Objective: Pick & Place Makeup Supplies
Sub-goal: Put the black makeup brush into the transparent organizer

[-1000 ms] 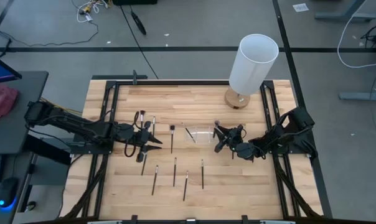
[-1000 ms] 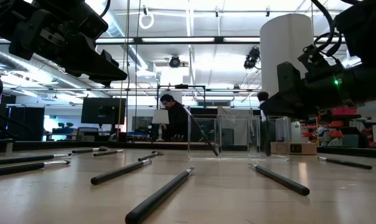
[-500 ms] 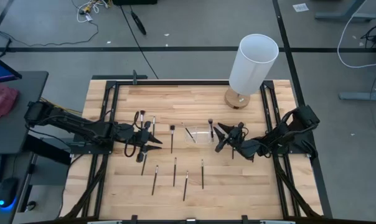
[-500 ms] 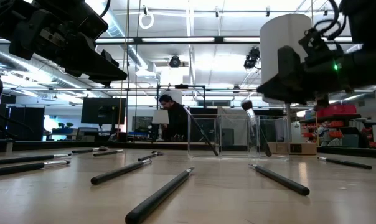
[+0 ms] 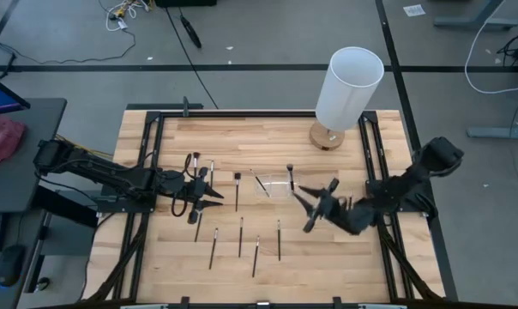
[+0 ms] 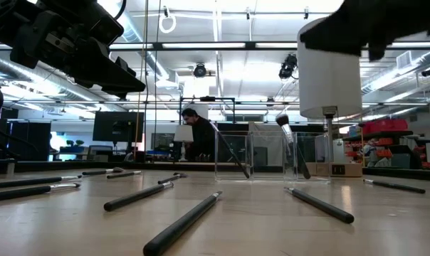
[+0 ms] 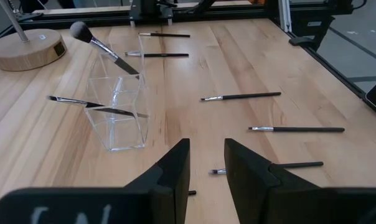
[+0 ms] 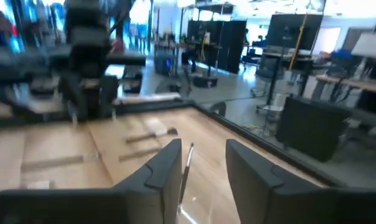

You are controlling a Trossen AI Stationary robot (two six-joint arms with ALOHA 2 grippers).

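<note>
Right of the clear holder (image 5: 276, 185), right gripper (image 5: 310, 209) is hanging open and empty. Two makeup brushes (image 7: 104, 50) are leaning inside the holder; others are lying loose near left gripper (image 5: 209, 196), fingers slightly parted, empty.

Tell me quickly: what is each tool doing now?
Left tool: open, holding nothing.
Right tool: open, holding nothing.
</note>
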